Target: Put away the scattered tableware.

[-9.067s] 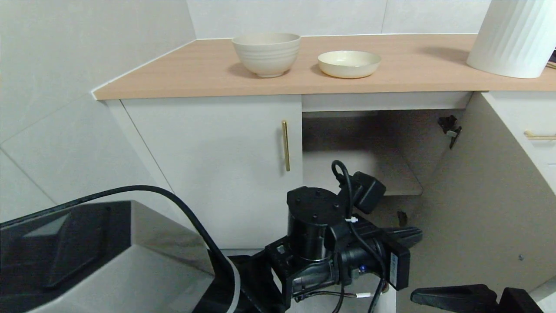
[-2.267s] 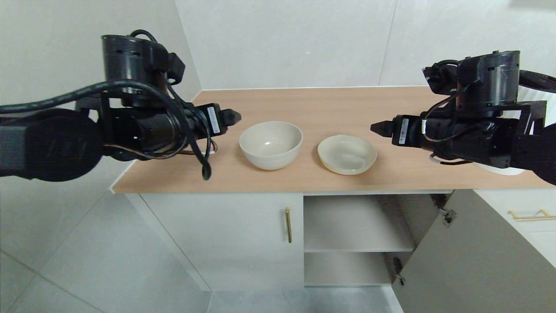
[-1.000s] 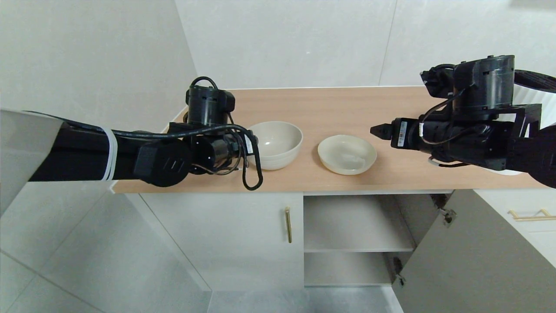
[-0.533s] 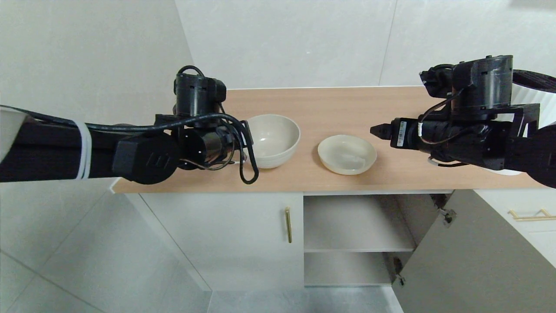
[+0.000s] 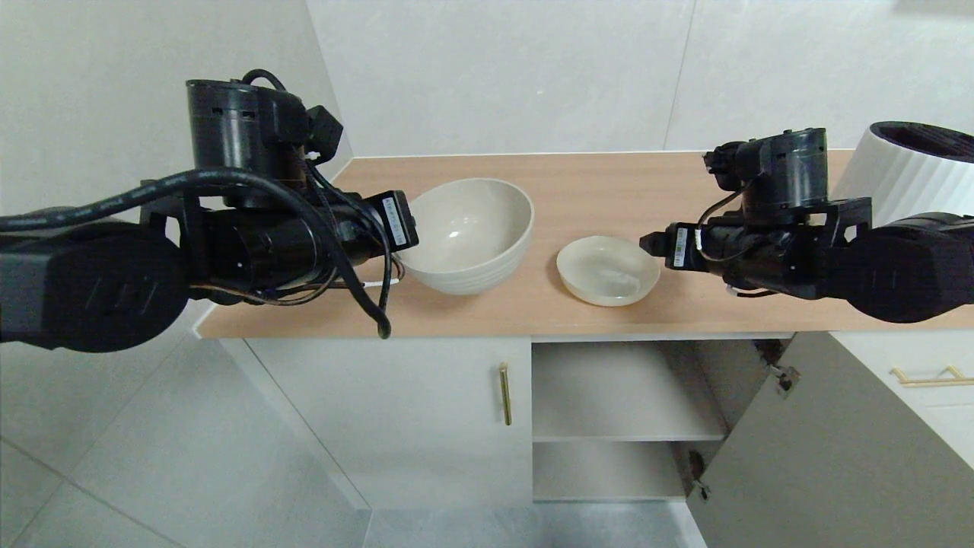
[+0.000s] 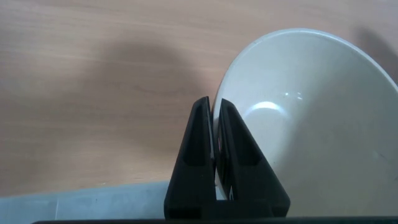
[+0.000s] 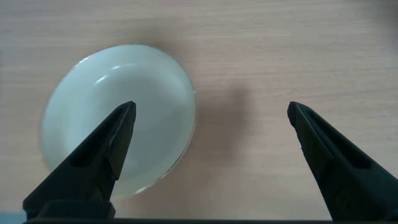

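A deep cream bowl (image 5: pixel 472 228) hangs tilted just above the wooden counter (image 5: pixel 609 183), at its left part. My left gripper (image 5: pixel 407 228) is shut on the bowl's near-left rim. In the left wrist view its fingers (image 6: pixel 213 109) pinch the rim, one inside the bowl (image 6: pixel 323 124) and one outside. A shallow cream dish (image 5: pixel 607 270) rests on the counter to the bowl's right. My right gripper (image 5: pixel 647 242) hovers at the dish's right edge. Seen from the right wrist, that gripper (image 7: pixel 211 112) stands open, with the dish (image 7: pixel 118 118) below one finger.
A white ribbed container (image 5: pixel 905 167) stands at the counter's far right. Below the counter, the right cabinet door (image 5: pixel 822 441) is swung open, showing two bare shelves (image 5: pixel 616 388). The left door with a gold handle (image 5: pixel 502 393) is closed.
The left arm has risen with the deep bowl in its grip, and the bowl is now tilted and off the counter. The right gripper has come lower and closer to the shallow dish.
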Robot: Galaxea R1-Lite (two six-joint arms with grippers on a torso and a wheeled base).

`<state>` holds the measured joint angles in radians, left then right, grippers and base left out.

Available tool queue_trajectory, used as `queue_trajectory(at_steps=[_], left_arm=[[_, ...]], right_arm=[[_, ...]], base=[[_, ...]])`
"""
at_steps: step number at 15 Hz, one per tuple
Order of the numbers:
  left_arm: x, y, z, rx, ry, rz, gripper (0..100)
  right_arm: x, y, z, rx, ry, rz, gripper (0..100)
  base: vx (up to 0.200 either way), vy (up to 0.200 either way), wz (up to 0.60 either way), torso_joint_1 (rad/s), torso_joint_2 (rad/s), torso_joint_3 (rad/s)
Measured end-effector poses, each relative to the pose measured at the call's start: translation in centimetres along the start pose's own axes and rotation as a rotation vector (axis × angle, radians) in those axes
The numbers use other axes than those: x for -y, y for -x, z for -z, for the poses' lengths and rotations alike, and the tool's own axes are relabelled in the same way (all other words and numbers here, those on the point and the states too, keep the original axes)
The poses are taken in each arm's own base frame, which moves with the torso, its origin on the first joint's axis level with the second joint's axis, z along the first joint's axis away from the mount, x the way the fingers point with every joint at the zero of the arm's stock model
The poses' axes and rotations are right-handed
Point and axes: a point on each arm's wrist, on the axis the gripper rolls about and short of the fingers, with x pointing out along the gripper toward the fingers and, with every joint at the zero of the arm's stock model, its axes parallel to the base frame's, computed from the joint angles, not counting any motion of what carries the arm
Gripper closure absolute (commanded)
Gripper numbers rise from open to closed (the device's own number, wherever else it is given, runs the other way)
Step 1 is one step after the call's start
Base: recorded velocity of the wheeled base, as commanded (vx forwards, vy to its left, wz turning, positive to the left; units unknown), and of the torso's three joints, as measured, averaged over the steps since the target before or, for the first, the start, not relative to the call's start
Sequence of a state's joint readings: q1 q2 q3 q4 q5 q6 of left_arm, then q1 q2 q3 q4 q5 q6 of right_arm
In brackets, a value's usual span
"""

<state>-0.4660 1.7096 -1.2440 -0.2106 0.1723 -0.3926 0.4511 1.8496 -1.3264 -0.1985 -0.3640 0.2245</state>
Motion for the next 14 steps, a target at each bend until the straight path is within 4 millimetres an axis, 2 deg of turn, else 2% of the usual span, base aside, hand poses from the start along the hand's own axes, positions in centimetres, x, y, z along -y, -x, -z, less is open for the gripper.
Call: queue_trajectory(at_steps=[3,6,13,14], left_arm=[[0.1,0.5,-0.3,0.010,0.002,0.009,100],[0.1,0.6,-0.4,0.012,0.002,0.011,100],[0.1,0.6,-0.3,0.009,0.002,0.012,100],[0.1,0.6,-0.2,0.008,0.001,0.013,100]], right_arm=[[0.1,-2.0,0.9,-0.027,0.004,0.026,0],[0.0,-3.2,1.8,-0.047,0.008,0.041,0],[-0.2,-4.2,2.4,-0.055,-0.008,0.057,0],[-0.2,-4.3,2.4,-0.054,-0.009,0.057,100]], base=[[0.000,0.000,0.00,0.000,0.00,0.000],[0.000,0.000,0.00,0.000,0.00,0.000],[0.000,0.000,0.00,0.000,0.00,0.000],[0.000,0.000,0.00,0.000,0.00,0.000]])
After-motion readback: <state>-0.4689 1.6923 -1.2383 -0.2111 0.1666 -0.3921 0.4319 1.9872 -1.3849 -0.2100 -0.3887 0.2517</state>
